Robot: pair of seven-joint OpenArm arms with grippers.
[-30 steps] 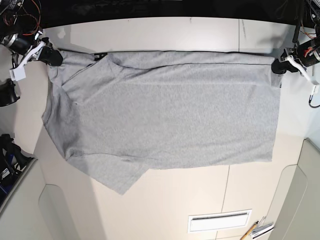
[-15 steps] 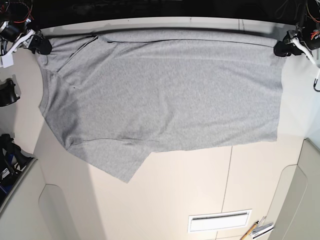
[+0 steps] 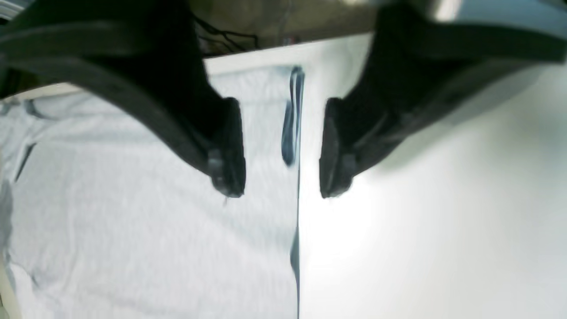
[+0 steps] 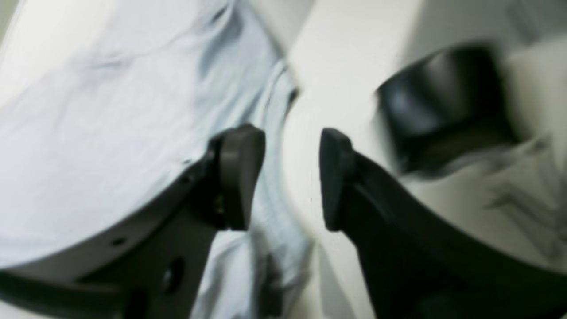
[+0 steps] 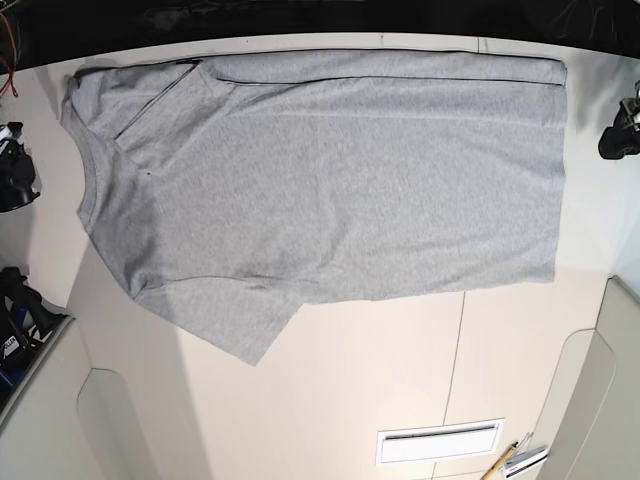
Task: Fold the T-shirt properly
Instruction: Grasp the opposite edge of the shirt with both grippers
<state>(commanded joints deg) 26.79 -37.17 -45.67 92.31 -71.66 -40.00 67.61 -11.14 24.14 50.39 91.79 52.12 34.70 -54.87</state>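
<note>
The light grey T-shirt (image 5: 330, 180) lies spread flat on the pale table (image 5: 350, 390), with its neck edge to the left, its hem to the right and one sleeve (image 5: 235, 325) pointing at the near side. No lettering shows. My left gripper (image 3: 282, 186) is open and empty, its jaws standing above the hem edge (image 3: 296, 133); in the base view it (image 5: 615, 135) sits just right of the shirt. My right gripper (image 4: 287, 186) is open and empty over the shirt's ribbed edge (image 4: 274, 133); in the base view it (image 5: 14, 140) is barely seen at the left border.
A black round object (image 5: 15, 185) stands at the table's left edge and also shows in the right wrist view (image 4: 443, 110). Dark gear (image 5: 20, 320) sits lower left. A white slot (image 5: 440, 440) and a pencil (image 5: 500, 462) lie at the near right.
Both grippers have let go of the shirt's far corners and drawn outward. The shirt's far edge has moved toward the back and now lies flat.
</note>
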